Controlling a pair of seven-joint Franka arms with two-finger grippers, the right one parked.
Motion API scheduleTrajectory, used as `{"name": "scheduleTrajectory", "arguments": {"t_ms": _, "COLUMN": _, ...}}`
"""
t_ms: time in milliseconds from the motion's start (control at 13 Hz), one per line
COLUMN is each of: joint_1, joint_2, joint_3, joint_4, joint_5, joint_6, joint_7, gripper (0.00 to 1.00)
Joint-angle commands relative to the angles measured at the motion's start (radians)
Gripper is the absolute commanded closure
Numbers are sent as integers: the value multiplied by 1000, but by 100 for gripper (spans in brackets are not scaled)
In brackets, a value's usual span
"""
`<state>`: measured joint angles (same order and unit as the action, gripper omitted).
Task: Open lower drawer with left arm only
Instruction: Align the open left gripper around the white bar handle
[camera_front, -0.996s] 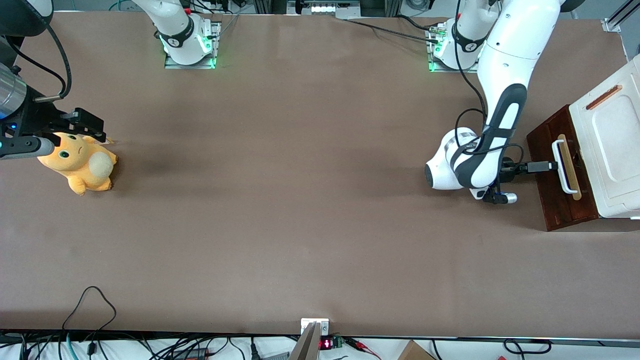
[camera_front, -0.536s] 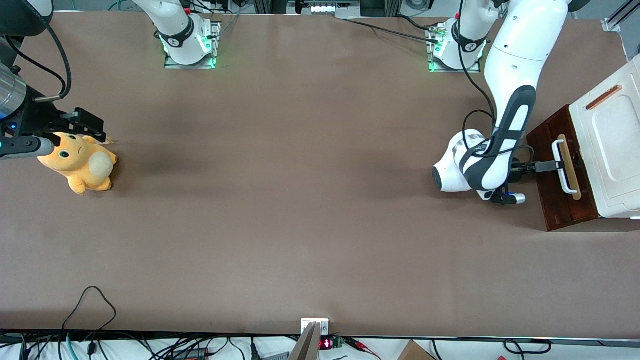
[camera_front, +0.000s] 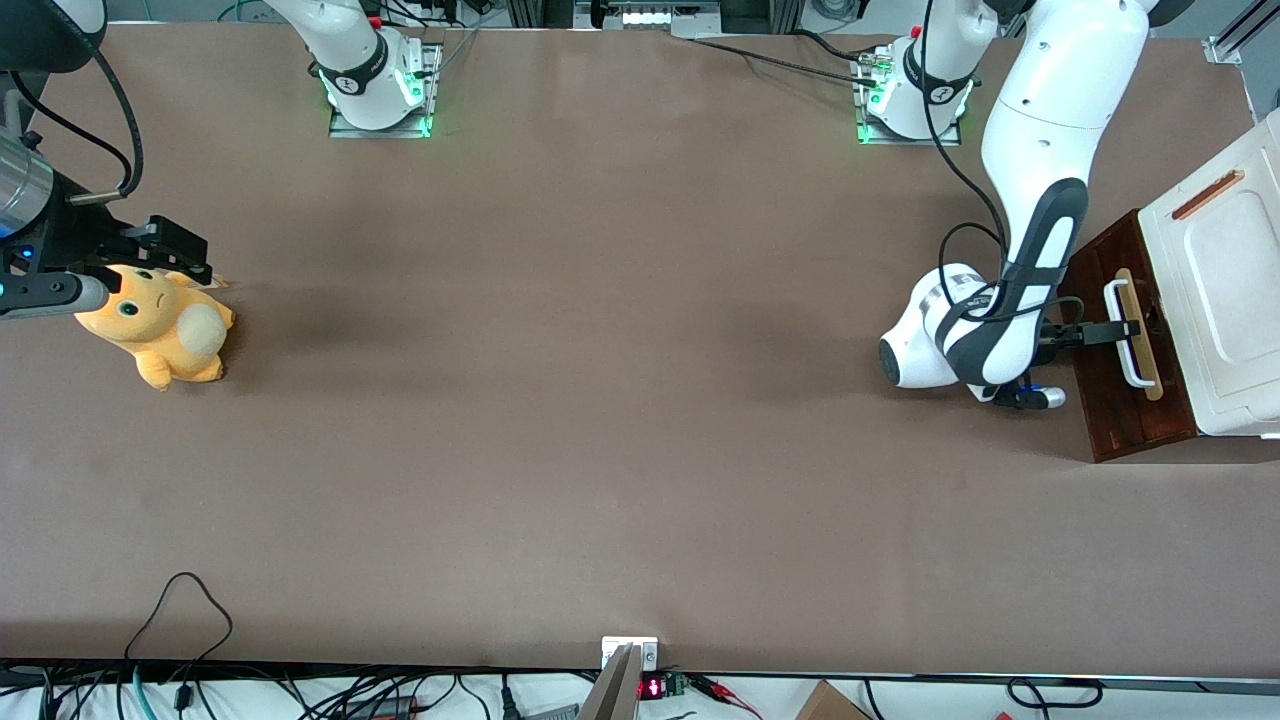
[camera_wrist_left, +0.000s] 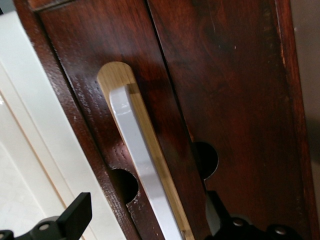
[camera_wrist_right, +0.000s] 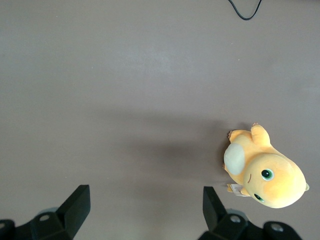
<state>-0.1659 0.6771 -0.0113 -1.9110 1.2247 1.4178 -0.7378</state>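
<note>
The lower drawer (camera_front: 1100, 400) is a dark reddish-brown wooden front at the working arm's end of the table, under the white box part (camera_front: 1225, 290). Its white U-shaped handle (camera_front: 1128, 355) lies on a pale wood strip (camera_front: 1148, 370). The left arm (camera_front: 1050, 90) reaches down to it, and its black gripper (camera_front: 1122, 331) is at the handle, near the handle's middle. In the left wrist view the gripper (camera_wrist_left: 145, 220) is open, with its fingers (camera_wrist_left: 75, 220) on either side of the handle (camera_wrist_left: 135, 145) and the drawer front (camera_wrist_left: 230, 90) close ahead.
An orange plush toy (camera_front: 160, 325) lies toward the parked arm's end of the table, also seen as the plush toy (camera_wrist_right: 265, 172) in the right wrist view. The brown tabletop (camera_front: 600, 350) stretches between it and the drawer. Cables hang along the table's near edge.
The left arm has moved toward the drawer. Its gripper, short of the handle a second ago, now has its fingers around the handle.
</note>
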Motion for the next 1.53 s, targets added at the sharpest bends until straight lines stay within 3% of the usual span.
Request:
{"name": "scheduleTrajectory", "arguments": {"t_ms": 0, "joint_1": 17, "joint_2": -2, "joint_3": -3, "joint_4": -5, "joint_5": 33, "joint_6": 9, "joint_7": 20, "gripper": 1}}
{"name": "scheduleTrajectory", "arguments": {"t_ms": 843, "joint_1": 36, "joint_2": 5, "joint_3": -3, "joint_4": 1, "joint_5": 41, "joint_6": 6, "joint_7": 14, "gripper": 13}}
{"name": "scheduleTrajectory", "arguments": {"t_ms": 1456, "joint_1": 36, "joint_2": 16, "joint_3": -3, "joint_4": 4, "joint_5": 39, "joint_6": -2, "joint_7": -14, "gripper": 37}}
